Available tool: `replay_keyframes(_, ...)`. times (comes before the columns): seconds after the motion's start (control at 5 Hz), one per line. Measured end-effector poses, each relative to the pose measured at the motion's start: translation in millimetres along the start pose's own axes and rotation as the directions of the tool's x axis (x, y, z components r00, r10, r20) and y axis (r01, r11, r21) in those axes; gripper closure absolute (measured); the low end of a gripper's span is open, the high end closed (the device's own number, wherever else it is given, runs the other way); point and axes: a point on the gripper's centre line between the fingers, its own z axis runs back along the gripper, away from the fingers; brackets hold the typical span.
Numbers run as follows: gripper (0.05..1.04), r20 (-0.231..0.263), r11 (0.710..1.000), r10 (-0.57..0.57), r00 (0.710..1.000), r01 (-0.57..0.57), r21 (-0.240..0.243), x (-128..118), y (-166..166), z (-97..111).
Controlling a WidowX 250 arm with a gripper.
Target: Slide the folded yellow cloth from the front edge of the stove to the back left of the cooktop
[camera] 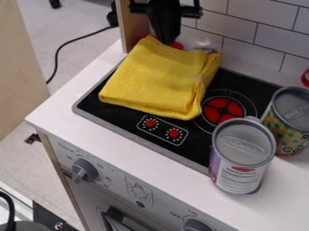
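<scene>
Gripper (166,39) at the back edge of 1 folded yellow cloth (151,79); can't tell if released or clenched. Wood panel (136,27) just beside gripper, tiled wall (241,34) behind. Cloth extends from gripper toward camera, over black cooktop (114,107). White counter (66,108) borders cooktop. 2 cans, gray-lidded (243,155) and patterned (282,124), stand well apart from gripper, past the red burner (216,111).
</scene>
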Motion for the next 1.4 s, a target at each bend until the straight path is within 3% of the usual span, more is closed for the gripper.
replay_keyframes(0.2, 1.031, 0.028, 0.998, -0.055, 0.998, 0.056, -0.011, -5.0, -25.8, 5.0)
replay_keyframes(0.4, 1.031, 0.010, 0.994, -0.103, 0.995, 0.103, -0.037, -16.8, -55.4, 6.4)
replay_keyframes(0.6, 1.031, -0.044, 0.983, -0.175, 0.984, 0.171, -0.073, -34.8, -83.3, 3.3)
replay_keyframes(0.8, 1.012, 0.091, 0.957, -0.276, 0.957, 0.283, -0.072, -41.1, -111.2, 15.7)
replay_keyframes(1.0, 0.873, 0.074, 0.955, -0.278, 0.958, 0.283, -0.082, -88.6, -112.1, 26.7)
replay_keyframes(1.2, 0.630, 0.092, 0.967, -0.245, 0.965, 0.250, -0.048, -86.6, -108.4, 30.2)
replay_keyframes(1.4, 0.329, 0.078, 0.970, -0.237, 0.968, 0.240, -0.038, -89.4, -108.8, 29.3)
